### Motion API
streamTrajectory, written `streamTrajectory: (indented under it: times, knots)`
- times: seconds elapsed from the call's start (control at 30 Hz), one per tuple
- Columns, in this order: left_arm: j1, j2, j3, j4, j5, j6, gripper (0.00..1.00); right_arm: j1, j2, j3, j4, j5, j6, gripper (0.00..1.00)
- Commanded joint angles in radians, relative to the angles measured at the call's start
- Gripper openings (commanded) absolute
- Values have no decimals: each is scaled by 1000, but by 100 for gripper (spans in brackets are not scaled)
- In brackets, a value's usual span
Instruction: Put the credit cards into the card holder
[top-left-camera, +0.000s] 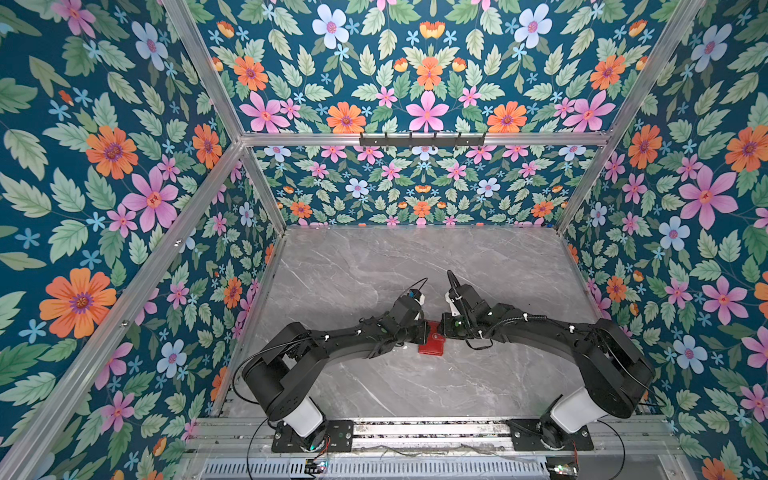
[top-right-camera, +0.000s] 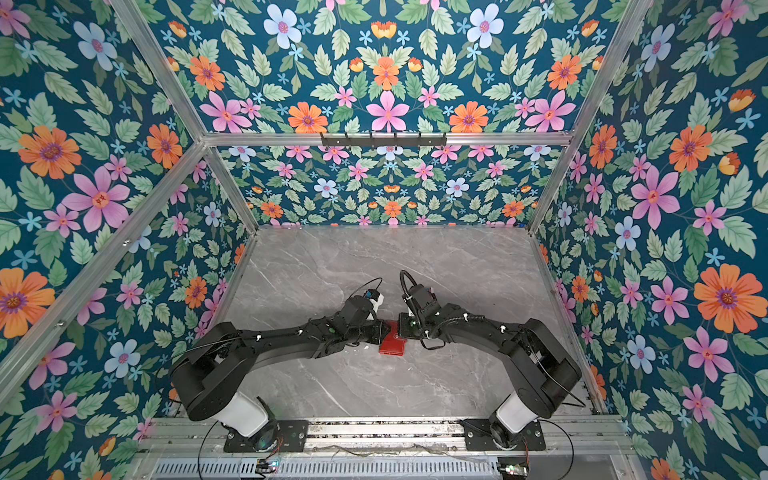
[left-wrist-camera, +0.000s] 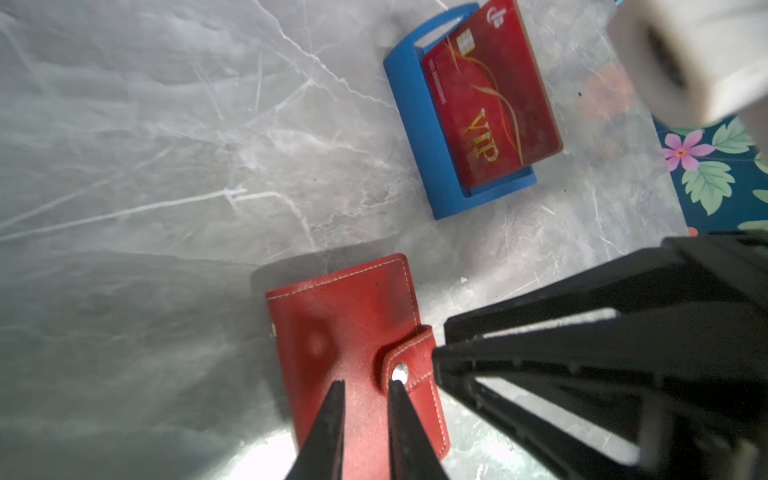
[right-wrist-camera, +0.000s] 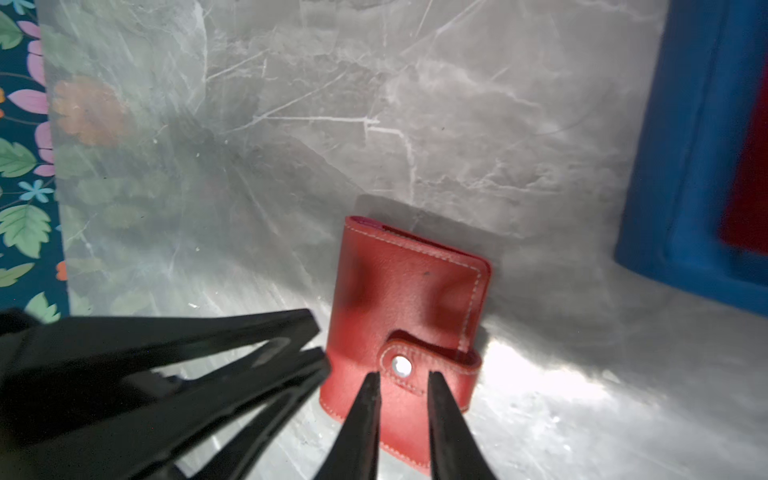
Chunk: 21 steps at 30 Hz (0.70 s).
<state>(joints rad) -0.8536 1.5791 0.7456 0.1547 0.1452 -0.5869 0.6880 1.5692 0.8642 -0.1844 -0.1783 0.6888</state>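
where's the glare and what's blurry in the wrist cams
Left wrist view: glare on the table beside the card holder, a white object close to the lens out of focus, the red VIP card sharp. Right wrist view: glare on the table beside the card holder, the blue stand soft.
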Motion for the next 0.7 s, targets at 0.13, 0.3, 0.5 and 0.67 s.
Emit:
streamTrajectory:
  times: [0.13,0.3,0.5,0.67]
  knots:
    - [1,-98,-38,-51,-188,34,25,0,-51,-11,-74,187,-16,28]
    - [1,-184,-34,-155,-464,92,30,0,-114,9,-186,436,-67,29]
    - [4,-266,-41,-209,-811,206,42,-1,-206,22,-228,704,-170,32]
    - [19,-284,-60,-149,-1070,321,47,-31,-274,-2,-190,916,-243,35]
